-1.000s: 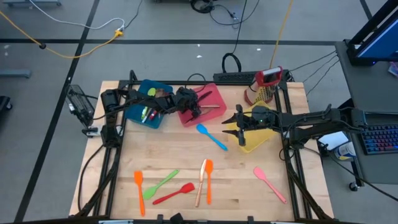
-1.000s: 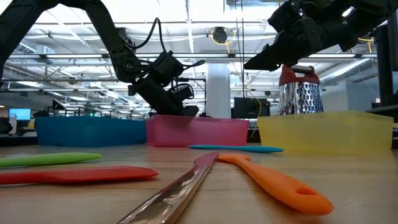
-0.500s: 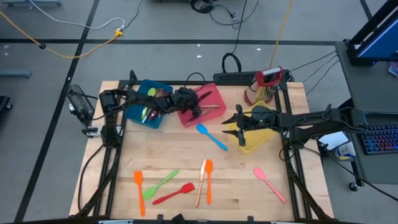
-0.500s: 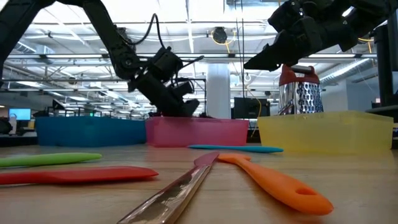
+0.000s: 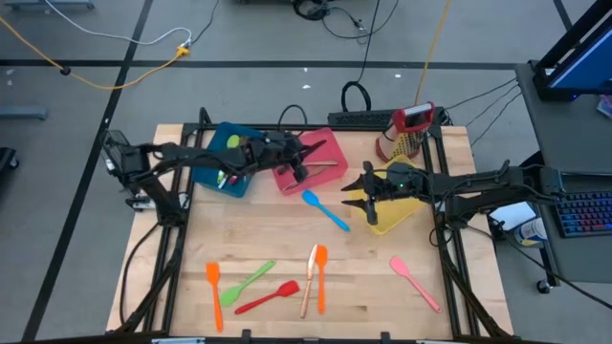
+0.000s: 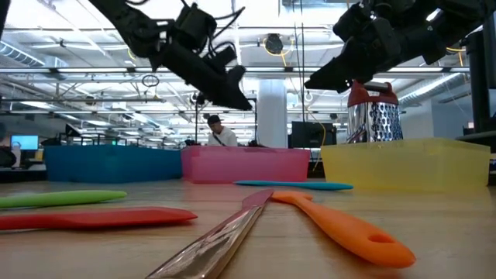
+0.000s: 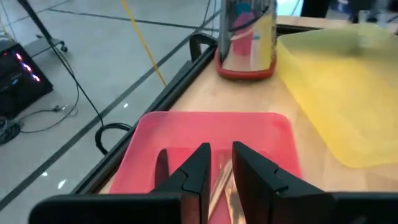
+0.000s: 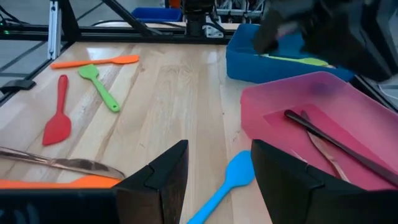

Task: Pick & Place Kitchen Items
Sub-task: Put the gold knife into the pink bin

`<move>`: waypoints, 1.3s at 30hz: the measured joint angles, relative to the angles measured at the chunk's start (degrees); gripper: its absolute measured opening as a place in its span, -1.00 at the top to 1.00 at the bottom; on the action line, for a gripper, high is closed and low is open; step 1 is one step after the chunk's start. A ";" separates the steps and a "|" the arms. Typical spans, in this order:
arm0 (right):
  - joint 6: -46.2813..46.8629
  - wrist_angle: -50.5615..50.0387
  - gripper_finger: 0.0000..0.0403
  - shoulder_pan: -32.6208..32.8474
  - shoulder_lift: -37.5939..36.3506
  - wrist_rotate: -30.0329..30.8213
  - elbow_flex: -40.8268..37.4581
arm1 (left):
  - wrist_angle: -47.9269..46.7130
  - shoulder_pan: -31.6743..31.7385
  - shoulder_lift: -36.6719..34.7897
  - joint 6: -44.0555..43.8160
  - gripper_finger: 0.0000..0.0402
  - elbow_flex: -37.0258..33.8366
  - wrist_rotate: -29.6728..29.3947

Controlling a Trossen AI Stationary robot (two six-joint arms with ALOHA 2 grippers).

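My high camera looks down at a slant on the whole bench [image 5: 287, 239]. My low one sits at bench-top level, close behind the orange spatula [image 6: 341, 229], facing the room. Both wrist cameras look along their fingers and share the pink bin [image 7: 205, 130].

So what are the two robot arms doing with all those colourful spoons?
They are sorting utensils into bins. The left gripper hangs above the pink bin with nothing between its fingers; a dark utensil and a coppery one already lie inside. The right gripper waits open above the blue spatula. The orange, green, red and pink spatulas still lie on the table.
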 joint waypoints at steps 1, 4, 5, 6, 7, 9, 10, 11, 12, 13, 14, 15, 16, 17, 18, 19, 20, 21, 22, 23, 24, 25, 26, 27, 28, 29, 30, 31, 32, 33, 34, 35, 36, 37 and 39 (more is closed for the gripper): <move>0.00 -0.13 0.16 0.00 0.00 0.00 0.00 | -0.71 -0.29 -0.91 0.40 0.64 0.00 -0.06; 0.00 -0.21 0.16 0.00 0.00 0.00 0.00 | -4.42 -0.75 -3.77 0.42 0.64 0.09 -0.08; 0.00 -0.19 0.16 0.00 0.00 0.00 0.00 | -5.67 -0.91 -4.53 0.41 0.64 0.09 -0.09; 0.00 -0.23 0.16 0.00 0.00 0.00 0.00 | -6.43 -1.13 -5.11 0.41 0.64 0.09 -0.11; 0.00 -0.21 0.16 0.00 0.00 0.00 0.00 | -7.55 -1.28 -5.79 0.34 0.64 0.09 -0.17; -0.02 -0.21 0.16 0.00 0.00 0.00 0.00 | -10.28 -1.52 -7.33 0.16 0.64 0.07 -0.23; -0.09 -0.21 0.16 0.00 0.00 -0.01 0.00 | -10.76 -1.79 -7.90 -0.27 0.64 0.08 -0.27; -0.31 -0.23 0.16 0.00 0.00 -0.04 0.00 | -11.77 -1.93 -8.45 -0.70 0.64 0.09 -0.29; -0.43 -0.23 0.16 0.00 0.00 -0.14 0.00 | -12.91 -2.12 -8.87 -1.14 0.64 0.09 -0.30; -0.50 -0.22 0.16 0.00 0.00 -0.15 0.00 | -13.66 -2.34 -9.22 -1.38 0.64 0.09 -0.29; -0.52 -0.29 0.16 0.00 0.00 -0.15 0.00 | -14.35 -2.63 -9.52 -1.72 0.64 0.09 -0.29; -0.52 -0.39 0.16 0.00 0.00 -0.17 0.00 | -15.02 -2.90 -9.90 -1.92 0.64 0.09 -0.34; -0.55 -0.44 0.16 0.00 0.00 -0.17 0.00 | -15.30 -3.24 -10.24 -2.21 0.64 0.09 -0.34; -0.55 -0.53 0.16 0.00 0.00 -0.17 0.00 | -15.34 -3.62 -10.40 -2.25 0.64 0.09 -0.34; -0.57 -0.62 0.16 0.00 0.00 -0.17 0.00 | -15.43 -4.10 -10.44 -2.27 0.64 0.09 -0.32; -0.57 -0.71 0.16 0.00 0.00 -0.17 -0.01 | -15.71 -4.48 -10.36 -2.29 0.64 0.09 -0.32; -0.60 -0.85 0.16 0.00 0.00 -0.17 -0.01 | -15.99 -4.91 -10.27 -2.31 0.64 0.09 -0.32; -0.64 -1.02 0.16 0.00 0.00 -0.17 -0.01 | -16.04 -5.39 -10.24 -2.39 0.64 0.09 -0.32; -0.66 -1.17 0.16 0.00 0.00 -0.17 0.00 | -16.02 -5.86 -10.25 -2.40 0.64 0.09 -0.32; -0.68 -1.40 0.16 0.00 0.00 -0.17 0.00 | -16.00 -6.34 -10.30 -2.45 0.64 0.09 -0.32; -0.68 -1.55 0.16 0.00 0.00 -0.20 0.00 | -16.07 -6.93 -10.33 -2.75 0.64 0.09 -0.32; -0.70 -1.77 0.16 0.00 0.00 -0.20 0.00 | -16.46 -7.48 -10.31 -3.14 0.64 0.09 -0.32; -0.70 -1.97 0.16 0.00 0.00 -0.20 0.00 | -17.02 -8.08 -10.30 -3.64 0.64 0.09 -0.32; -0.72 -2.28 0.16 0.00 0.00 -0.20 0.00 | -17.39 -8.74 -10.30 -4.32 0.64 0.09 -0.30; -1.00 -2.59 0.16 0.00 0.00 -0.22 -0.01 | -17.56 -9.41 -10.30 -4.82 0.64 0.09 -0.30; -1.36 -2.93 0.16 0.00 0.00 -0.20 0.00 | -17.84 -10.11 -10.30 -5.34 0.64 0.09 -0.30; -1.91 -3.20 0.16 0.00 0.00 -0.22 -0.01 | -18.22 -10.82 -10.30 -5.72 0.64 0.09 -0.30; -2.26 -3.41 0.16 0.00 0.00 -0.22 -0.02 | -18.64 -11.54 -10.30 -5.91 0.64 0.09 -0.29; -2.46 -3.55 0.16 0.00 0.00 -0.22 -0.02 | -19.00 -12.33 -10.30 -6.30 0.64 0.09 -0.25; -2.59 -3.54 0.16 0.00 0.00 -0.22 -0.02 | -19.29 -13.17 -10.30 -6.79 0.64 0.09 -0.25; -2.70 -3.51 0.16 0.00 0.00 -0.22 -0.02 | -19.49 -13.98 -10.30 -7.35 0.64 0.09 -0.25; -3.02 -3.51 0.16 0.00 0.00 -0.22 -0.02 | -19.72 -14.81 -10.30 -8.02 0.64 0.09 -0.24; -3.44 -3.51 0.16 0.00 0.00 -0.22 -0.02 | -20.04 -15.66 -10.30 -8.76 0.64 0.09 -0.23; -3.65 -3.51 0.16 0.00 0.00 -0.22 0.00 | -20.19 -16.50 -10.30 -9.57 0.64 0.09 -0.23; -3.74 -3.49 0.16 0.02 0.00 -0.22 -0.02 | -20.13 -18.32 -10.30 -11.26 0.64 0.09 -0.21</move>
